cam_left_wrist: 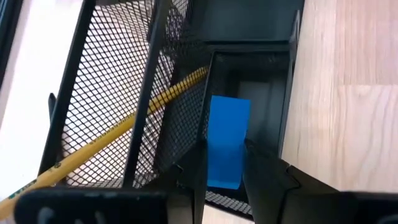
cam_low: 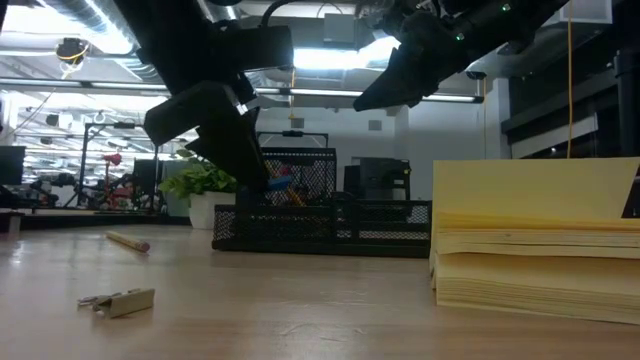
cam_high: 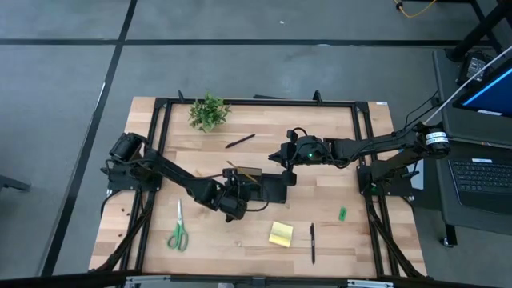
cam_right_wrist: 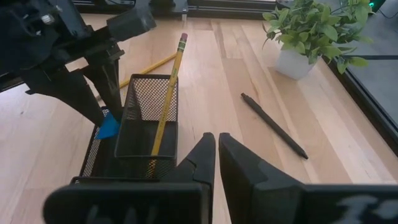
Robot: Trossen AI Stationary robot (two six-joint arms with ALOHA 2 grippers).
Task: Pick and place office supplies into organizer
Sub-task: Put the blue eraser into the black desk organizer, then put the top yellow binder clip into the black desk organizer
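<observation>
Over organizer: left gripper pinching blue block above low compartment for drop. Right gripper closed, empty, hovering clear.

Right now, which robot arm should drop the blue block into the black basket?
The left. Its gripper already pinches the blue block right over the organizer. The right gripper hovers nearby, shut and empty.
</observation>
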